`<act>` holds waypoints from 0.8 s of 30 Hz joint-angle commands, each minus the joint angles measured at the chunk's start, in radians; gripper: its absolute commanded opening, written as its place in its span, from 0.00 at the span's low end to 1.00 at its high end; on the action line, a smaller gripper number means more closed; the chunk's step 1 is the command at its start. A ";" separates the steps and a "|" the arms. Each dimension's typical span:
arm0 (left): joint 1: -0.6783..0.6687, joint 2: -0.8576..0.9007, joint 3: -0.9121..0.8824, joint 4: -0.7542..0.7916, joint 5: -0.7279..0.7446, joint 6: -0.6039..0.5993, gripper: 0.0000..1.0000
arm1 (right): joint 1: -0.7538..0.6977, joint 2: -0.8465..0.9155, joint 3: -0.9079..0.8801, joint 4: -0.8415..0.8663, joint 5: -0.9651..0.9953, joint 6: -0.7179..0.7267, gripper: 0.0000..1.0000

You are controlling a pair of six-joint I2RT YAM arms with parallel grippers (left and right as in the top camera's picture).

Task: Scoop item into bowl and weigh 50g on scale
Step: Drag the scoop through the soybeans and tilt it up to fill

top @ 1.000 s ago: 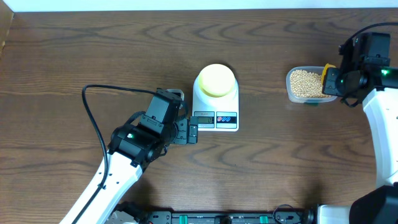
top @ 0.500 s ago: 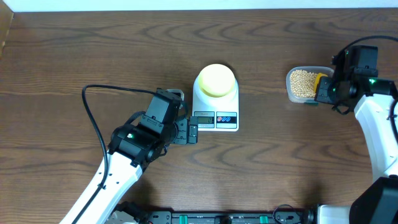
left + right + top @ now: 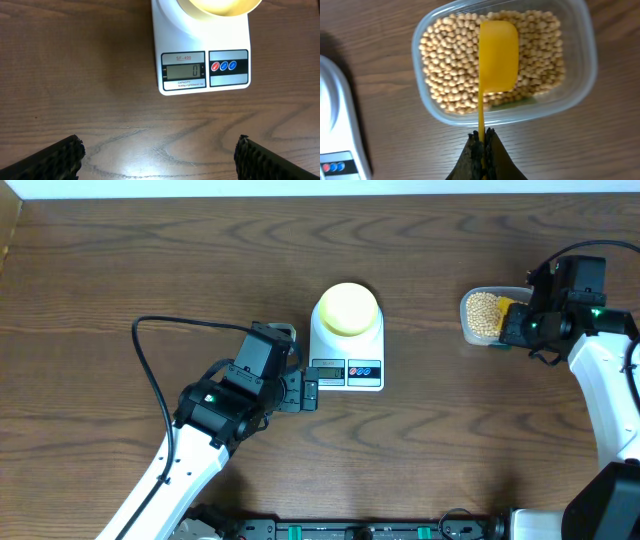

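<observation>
Tan beans fill a clear tub at the right of the table. My right gripper is shut on the thin handle of a yellow scoop, whose head lies over the beans in the tub. From overhead, the right gripper is at the tub's right end. The pale yellow bowl stands on the white scale, whose display reads 0. My left gripper is open just left of the scale's front, with nothing between its fingers. The bowl looks empty.
A black cable loops over the wooden table behind the left arm. The white right arm runs along the right edge. The table's far edge lies at the top.
My right gripper has moved left with the scoop, bringing its head from the tub's right end to over the beans. The left arm has not moved.
</observation>
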 commanded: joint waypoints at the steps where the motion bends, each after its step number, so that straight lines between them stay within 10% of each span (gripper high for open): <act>1: 0.005 0.000 0.001 -0.001 -0.013 0.012 0.98 | -0.003 0.008 -0.008 0.002 -0.071 0.035 0.01; 24: 0.005 0.000 0.001 -0.001 -0.013 0.012 0.98 | -0.017 0.009 -0.041 0.022 -0.197 0.241 0.01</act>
